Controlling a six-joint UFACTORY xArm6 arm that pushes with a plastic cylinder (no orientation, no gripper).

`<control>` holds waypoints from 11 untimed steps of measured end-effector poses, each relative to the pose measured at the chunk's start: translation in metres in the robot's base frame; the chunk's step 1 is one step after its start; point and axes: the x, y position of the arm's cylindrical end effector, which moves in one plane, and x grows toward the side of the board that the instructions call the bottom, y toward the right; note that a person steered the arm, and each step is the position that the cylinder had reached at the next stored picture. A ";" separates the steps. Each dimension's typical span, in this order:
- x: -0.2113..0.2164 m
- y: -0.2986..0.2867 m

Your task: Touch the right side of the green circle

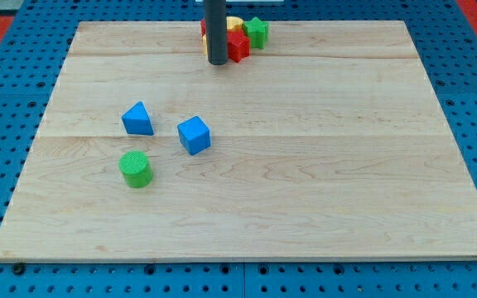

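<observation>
No jaws on me, just a straight dark rod, so nothing to open or clamp. My tip (217, 63) sits at the far edge of the wooden board (305, 207), a bit left of centre, right against a cluster of blocks: a red block (238, 46) touching on its right, a yellow one (234, 23) behind that, and a green star-ish block (257, 31) at the cluster's right end. There's a sliver of red on the rod's left too; can't tell if it's a separate piece.

Target is the green circle (136, 169), a short upright cylinder w/ a flat round top, bright green, faintly ribbed on the side wall. It stands near-left on the board, well apart from my tip. Blue triangle (137, 119) is just beyond it on the far side, blue cube (194, 135) to its far-right, neither touching it.

Handling, my guess: small, light, rigid, prob. plastic or printed, not fragile. The board looks smooth, so it'll slide at the slightest nudge, and a round wall means an off-centre hit makes it roll aside. No grasp possible; contact pt should be mid-height on its right wall, approached slowly from the right, on a line thru its centre. The gap near of the blue cube looks open enough. Stop at contact, don't shove.
</observation>
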 end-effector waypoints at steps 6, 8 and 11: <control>0.098 0.002; 0.196 0.082; 0.171 -0.056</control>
